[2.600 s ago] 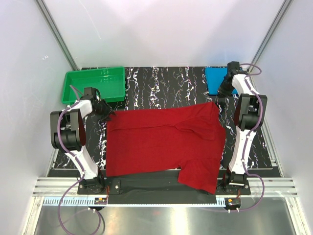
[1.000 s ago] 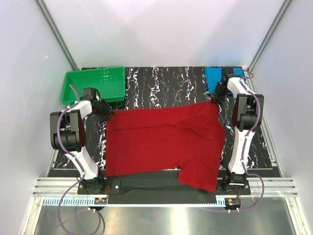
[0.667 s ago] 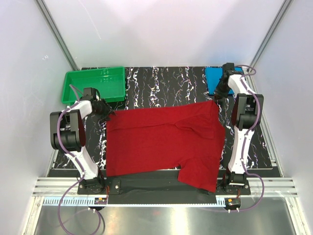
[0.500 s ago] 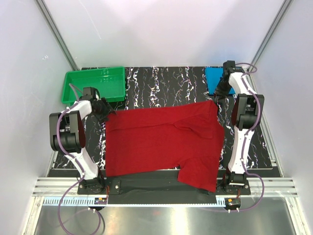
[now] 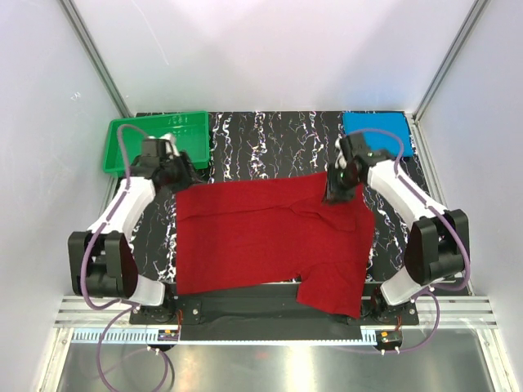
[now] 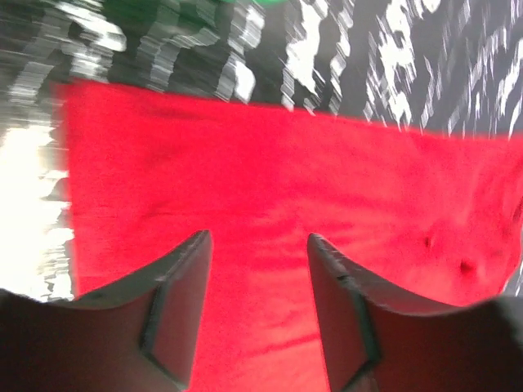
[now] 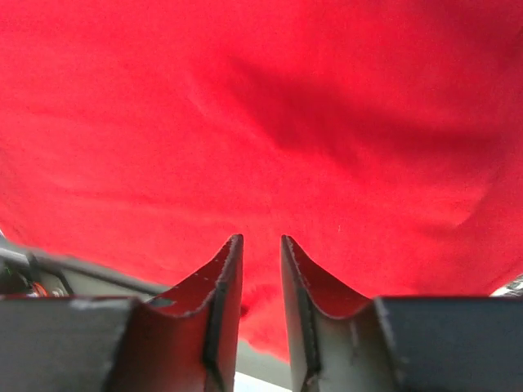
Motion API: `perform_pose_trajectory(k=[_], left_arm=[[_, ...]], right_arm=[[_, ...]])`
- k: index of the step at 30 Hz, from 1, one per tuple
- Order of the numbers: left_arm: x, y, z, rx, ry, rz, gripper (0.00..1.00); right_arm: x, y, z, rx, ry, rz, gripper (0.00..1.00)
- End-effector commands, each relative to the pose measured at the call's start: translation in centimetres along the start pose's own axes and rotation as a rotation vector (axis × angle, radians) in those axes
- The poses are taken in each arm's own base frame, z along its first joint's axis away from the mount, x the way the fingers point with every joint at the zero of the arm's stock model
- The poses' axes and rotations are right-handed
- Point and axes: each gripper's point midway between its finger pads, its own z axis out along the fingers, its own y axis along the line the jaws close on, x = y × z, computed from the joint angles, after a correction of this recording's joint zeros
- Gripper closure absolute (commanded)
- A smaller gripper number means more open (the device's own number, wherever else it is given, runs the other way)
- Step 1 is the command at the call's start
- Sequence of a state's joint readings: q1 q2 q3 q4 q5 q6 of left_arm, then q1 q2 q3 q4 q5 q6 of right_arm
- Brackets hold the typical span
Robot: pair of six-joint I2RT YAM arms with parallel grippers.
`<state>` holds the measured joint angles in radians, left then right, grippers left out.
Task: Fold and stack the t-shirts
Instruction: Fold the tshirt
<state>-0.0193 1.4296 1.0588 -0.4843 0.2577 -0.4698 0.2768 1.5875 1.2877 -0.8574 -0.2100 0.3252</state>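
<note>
left pincer (image 6: 257, 239): apart, empty; the soft deep red cloth t-shirt (image 5: 261, 237) lies spread below it | right pincer (image 7: 261, 239): a little apart, empty; same shirt close under it

From overhead my view is bright, even and sharp. My left wrist view smears, with glare bleaching the black white-veined tabletop (image 6: 29, 204). My right wrist view shows the deep red cloth shirt (image 7: 261, 122) softly focused.

The left arm (image 5: 129, 204) and right arm (image 5: 399, 189) lean inward, left fingers (image 6: 178, 298) spread, right fingers (image 7: 219, 302) barely parted.
</note>
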Motion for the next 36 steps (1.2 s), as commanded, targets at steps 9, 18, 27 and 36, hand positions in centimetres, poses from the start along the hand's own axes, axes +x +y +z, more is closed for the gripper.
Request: perform_pose_trajectory(k=[9,18,27,36], left_arm=[[9.1,-13.1,0.3,0.381,0.226,0.236,0.55],[11.4,-10.8,-4.4,0.308,0.252,0.177,0.55],[14.0,-7.7,-7.9,0.256,0.234,0.138,0.55],[14.6,-6.9,-9.8,0.253,0.198,0.112,0.54]], right_arm=[[5.0,0.8,4.5,-0.112,0.047,-0.018,0.68],[4.8,-1.6,7.8,-0.006,-0.051,0.131,0.78],[2.8,-2.2,9.1,0.024,-0.129,0.12,0.77],[0.0,-1.5,9.3,0.034,-0.167,0.11,0.71]])
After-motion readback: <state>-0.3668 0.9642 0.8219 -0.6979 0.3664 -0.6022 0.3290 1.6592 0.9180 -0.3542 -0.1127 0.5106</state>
